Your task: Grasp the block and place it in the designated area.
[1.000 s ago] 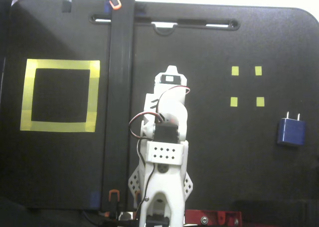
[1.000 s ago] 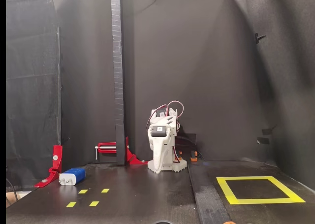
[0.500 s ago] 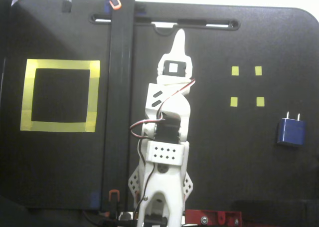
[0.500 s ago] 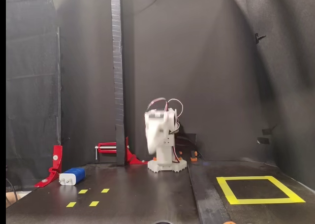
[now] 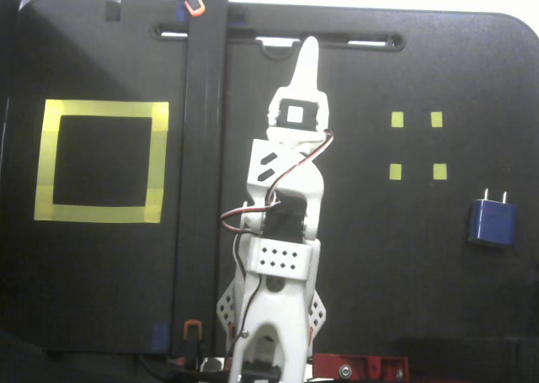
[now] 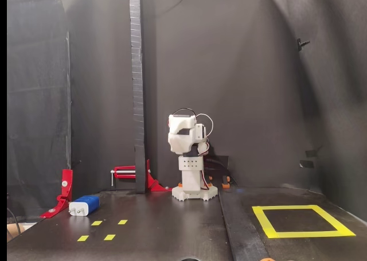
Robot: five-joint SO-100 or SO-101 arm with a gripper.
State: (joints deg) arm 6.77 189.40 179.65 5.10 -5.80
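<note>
The reach has barely begun: the claw point(image 5: 306, 50), apparently closed and empty, points to the frame's top. The block point(image 5: 492, 222) lies at right, well apart from the area point(image 5: 50, 156); swinging rightward is called for.

blocks: 1, the block point(image 5: 492, 222) point(image 6: 84, 205)
large yellow tape squares: 1, the designated area point(image 5: 101, 109) point(image 6: 301, 234)
tiny yellow tape squares: 4 point(image 5: 397, 119) point(image 6: 122, 222)
robot arms: 1 point(image 5: 282, 223) point(image 6: 186, 158)
red clamps: 2 in a fixed view point(image 6: 62, 192)
black upright posts: 1 point(image 6: 137, 89)
</note>
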